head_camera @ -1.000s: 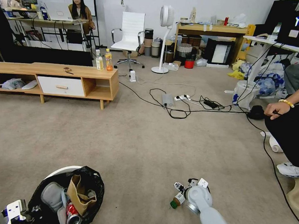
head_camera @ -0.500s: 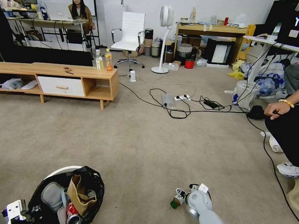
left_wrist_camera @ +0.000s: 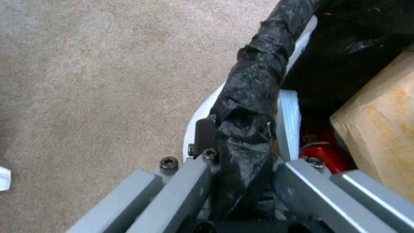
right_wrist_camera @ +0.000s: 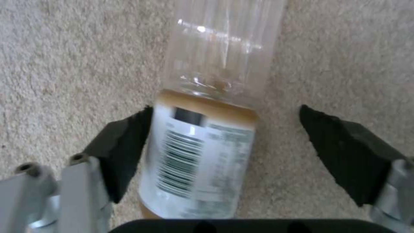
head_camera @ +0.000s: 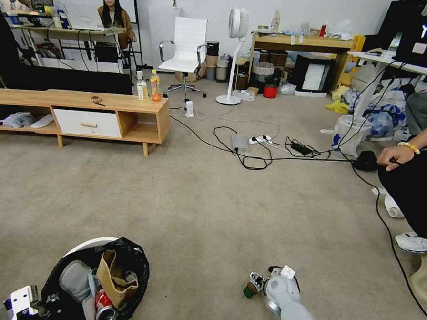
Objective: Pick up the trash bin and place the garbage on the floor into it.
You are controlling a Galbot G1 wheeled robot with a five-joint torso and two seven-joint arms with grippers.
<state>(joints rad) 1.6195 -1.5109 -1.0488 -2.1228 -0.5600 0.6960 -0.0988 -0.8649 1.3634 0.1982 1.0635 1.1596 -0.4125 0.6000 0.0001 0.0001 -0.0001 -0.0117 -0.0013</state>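
The small clear plastic bottle (right_wrist_camera: 202, 136) with a green cap and white barcode label was seen lying on the beige short-pile carpet (head_camera: 211, 203), straddled by the right gripper (right_wrist_camera: 224, 152), pads apart. It was judged light, slick and crushable, best taken across its labelled middle. Nearby, the round white black-bagged bin (head_camera: 93, 278) was clamped at its rim by the left gripper (left_wrist_camera: 241, 142).

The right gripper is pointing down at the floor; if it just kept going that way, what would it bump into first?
Probably the small bottle, lying on the carpet between the open right gripper's fingers; one finger looks nearly against it.
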